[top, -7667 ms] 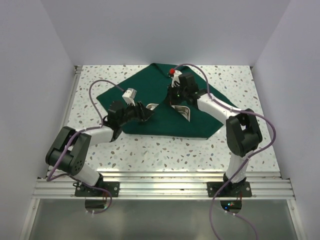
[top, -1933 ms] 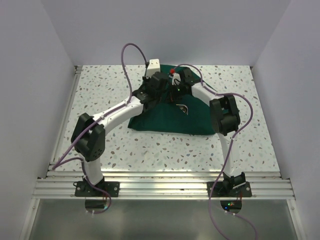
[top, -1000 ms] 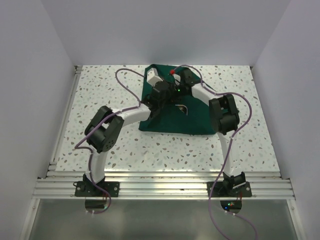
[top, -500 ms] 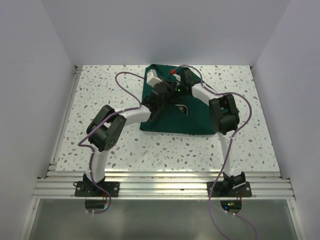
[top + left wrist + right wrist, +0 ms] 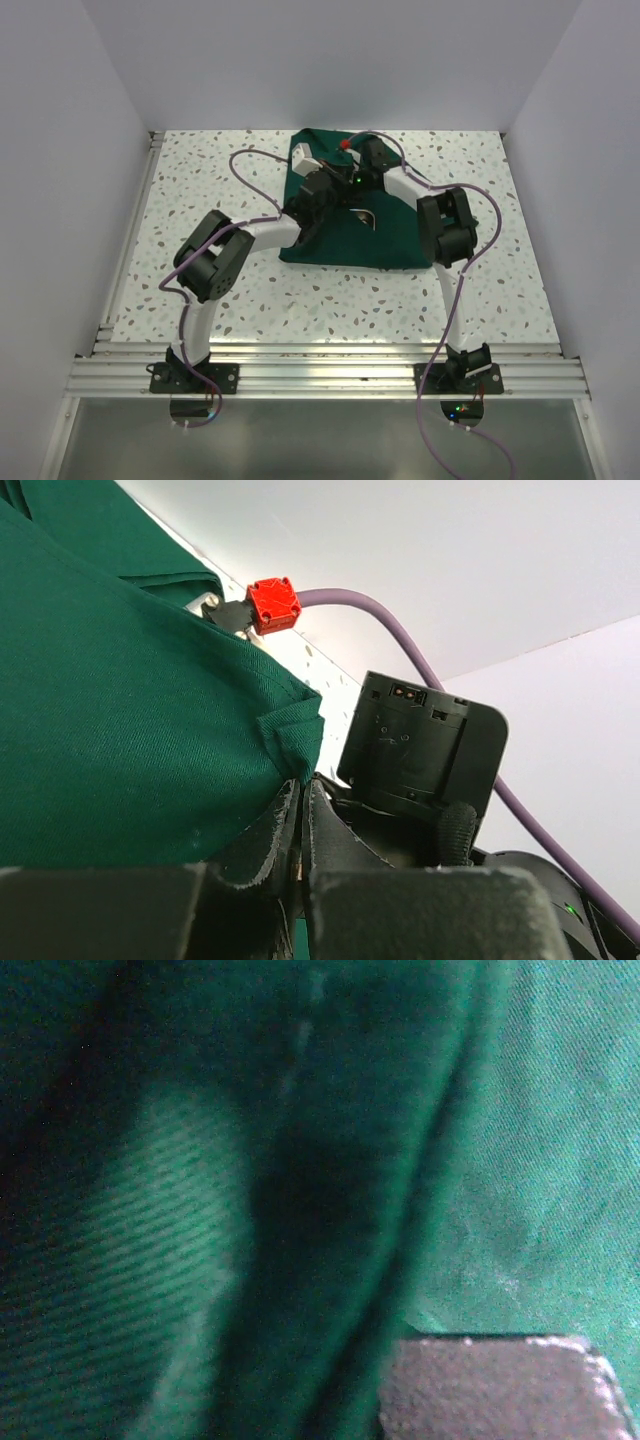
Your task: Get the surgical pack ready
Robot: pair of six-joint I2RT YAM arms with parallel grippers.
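The surgical pack is a dark green cloth lying folded at the back middle of the table. A sliver of the steel tray shows through a gap in the folds. My left gripper reaches over the pack's left part. In the left wrist view it is shut on a bunched corner of the cloth. My right gripper sits just beside it on the pack. In the right wrist view green fabric fills the frame above one finger pad. Whether that gripper pinches cloth is hidden.
The speckled table is walled in white on three sides. An aluminium rail runs along the near edge. Purple cables loop over both arms. The right wrist housing stands close in front of my left fingers.
The cloth lay spread wide with the tray showing; the left gripper has drawn its left part inward and the pack is now narrower. Over the last second almost nothing moved.
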